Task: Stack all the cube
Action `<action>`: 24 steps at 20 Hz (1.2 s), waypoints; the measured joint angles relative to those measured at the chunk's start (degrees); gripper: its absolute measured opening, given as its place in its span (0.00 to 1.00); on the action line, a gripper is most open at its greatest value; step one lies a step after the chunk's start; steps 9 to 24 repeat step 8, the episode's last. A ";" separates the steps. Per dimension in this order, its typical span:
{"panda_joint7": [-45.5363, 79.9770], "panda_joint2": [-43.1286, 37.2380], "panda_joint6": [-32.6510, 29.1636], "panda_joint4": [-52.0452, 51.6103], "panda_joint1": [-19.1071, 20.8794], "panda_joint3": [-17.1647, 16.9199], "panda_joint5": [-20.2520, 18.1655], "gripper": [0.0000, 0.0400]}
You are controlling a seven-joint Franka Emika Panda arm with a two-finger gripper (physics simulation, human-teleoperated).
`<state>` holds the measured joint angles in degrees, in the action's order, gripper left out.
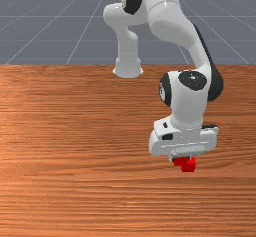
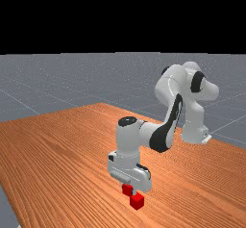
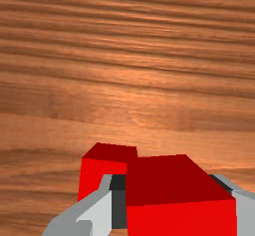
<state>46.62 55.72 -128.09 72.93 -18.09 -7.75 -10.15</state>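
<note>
My jaws (image 2: pixel 129 189) are closed on both sides of a solid red cube (image 3: pixel 174 182), held apart by its width. A second plain red cube (image 2: pixel 137 201) rests on the wooden orange-brown worktop (image 1: pixel 75 156), just outside one finger (close company, that). Whether the two cubes touch, I can't tell; neither sits stacked on the other.

No text, label, brand, number or sign can be read on the arm, the tool (image 1: pixel 183 160), the red cubes (image 2: pixel 137 201) or the wooden table (image 1: pixel 75 191).
</note>
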 joint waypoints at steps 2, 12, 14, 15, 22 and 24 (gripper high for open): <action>1.00 -0.05 0.33 -0.08 -1.27 0.00 0.40 0.48; 1.51 0.29 0.62 -0.45 -3.28 0.01 1.51 0.48; 1.51 0.29 0.62 -0.45 -3.28 0.01 1.51 0.48; 1.51 0.29 0.62 -0.45 -3.28 0.01 1.51 0.48; 1.51 0.29 0.62 -0.45 -3.28 0.01 1.51 0.48; 1.51 0.29 0.62 -0.45 -3.28 0.01 1.51 0.48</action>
